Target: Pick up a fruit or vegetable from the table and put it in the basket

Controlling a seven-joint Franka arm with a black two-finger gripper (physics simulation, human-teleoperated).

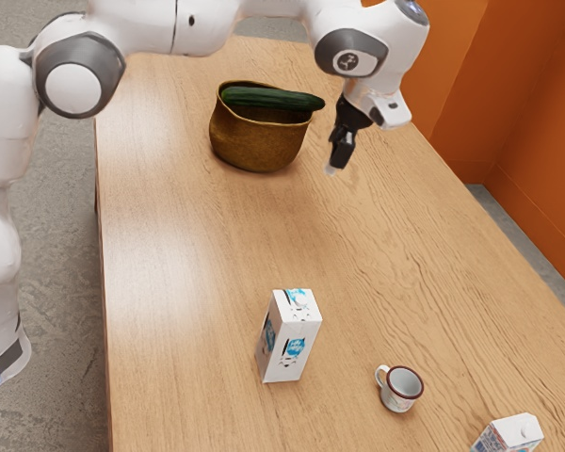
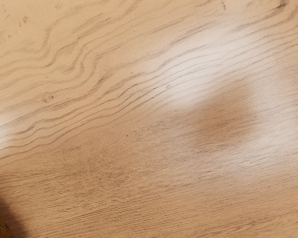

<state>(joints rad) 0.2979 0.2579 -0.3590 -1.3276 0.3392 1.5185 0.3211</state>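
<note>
Cucumber (image 1: 273, 98): because it looks longer than the basket's mouth is wide, it lies across the top, one end jutting past the rim.
Basket (image 1: 256, 143): stands upright toward the far end of the table (image 1: 184, 254), between its long edges; its wall seems to prop the cucumber's jutting end.
Gripper (image 1: 333, 164): mine hangs above the wood, beside the basket, toward the table's edge by the orange wall; apart or together, I cannot tell.
Why there: off to the side, I judge, so as not to knock what lies on the rim.
White carton (image 1: 289, 337): upright, well apart from the basket, toward the table's near end.
Mug (image 1: 400, 388): just beyond the carton toward the orange-wall edge, handle toward the carton.
Second carton (image 1: 510, 435): nearer that same edge.
Stage: placing looks done.
Next: back away without brushing the jutting end.
Risk: a nudge there could roll or tip it out.
</note>
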